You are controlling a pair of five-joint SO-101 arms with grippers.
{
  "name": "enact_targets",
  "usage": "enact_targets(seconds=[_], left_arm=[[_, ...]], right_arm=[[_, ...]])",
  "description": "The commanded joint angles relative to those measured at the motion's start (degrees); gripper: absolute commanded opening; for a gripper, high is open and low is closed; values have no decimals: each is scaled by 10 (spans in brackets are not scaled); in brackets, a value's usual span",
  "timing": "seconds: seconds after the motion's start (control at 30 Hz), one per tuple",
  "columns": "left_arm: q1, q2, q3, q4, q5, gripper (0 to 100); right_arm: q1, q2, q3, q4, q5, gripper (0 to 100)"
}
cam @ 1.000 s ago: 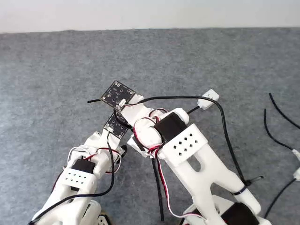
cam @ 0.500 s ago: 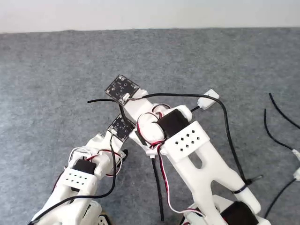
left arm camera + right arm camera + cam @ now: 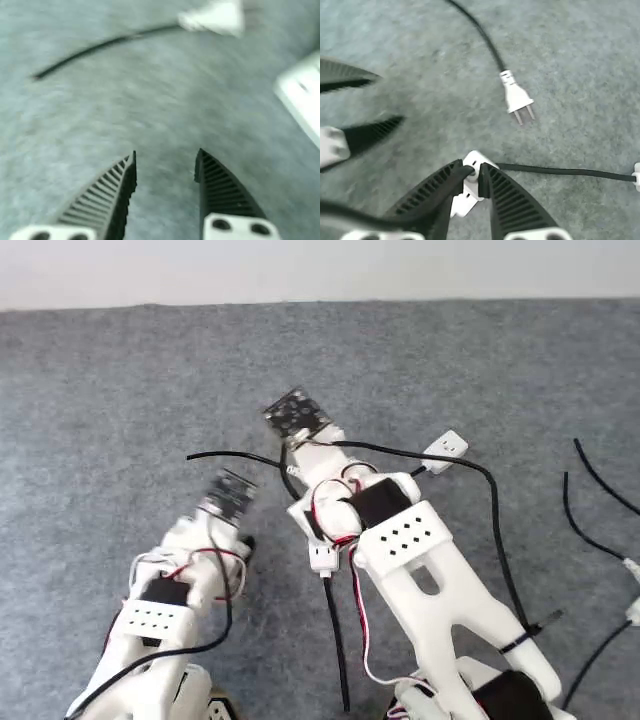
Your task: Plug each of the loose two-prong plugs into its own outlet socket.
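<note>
Right gripper [image 3: 475, 171] pinches a white plug [image 3: 471, 161]; left gripper [image 3: 165, 160] gapes, seemingly above open grey mat [image 3: 150, 105].

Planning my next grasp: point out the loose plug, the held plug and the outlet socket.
loose plug [image 3: 515, 96]: right wrist view, white body
held plug [image 3: 474, 161]: right wrist view, exposed white corner
outlet socket [image 3: 445, 448]: high view, top face

From where I stand, both arms stretch forward, low over the table. The right arm [image 3: 425, 570] lies just left of the outlet socket [image 3: 445, 447], and the right gripper [image 3: 475, 172] is pinched on a white plug [image 3: 474, 161]. The left arm [image 3: 160, 610] sits farther left, well apart from that socket. The left gripper [image 3: 166, 157] has its fingers spread, holding nothing.
</note>
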Motion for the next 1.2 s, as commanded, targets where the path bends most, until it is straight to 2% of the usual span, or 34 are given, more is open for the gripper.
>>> enact_targets(seconds=[0.0,0.2,0.4,1.17], left_arm=[[-25,-4,-6,-33,52,184],[-25,-4,-6,-33,61,184],[-26,-4,-6,-33,60,184],[-27,-4,1,-34,59,184]], right_arm=[[29,-7,22,-70,-17,8],[34,-1,37,-81,-47,8],[29,-3,101,-165,-60,8],[3,-7,156,-165,-69,8]])
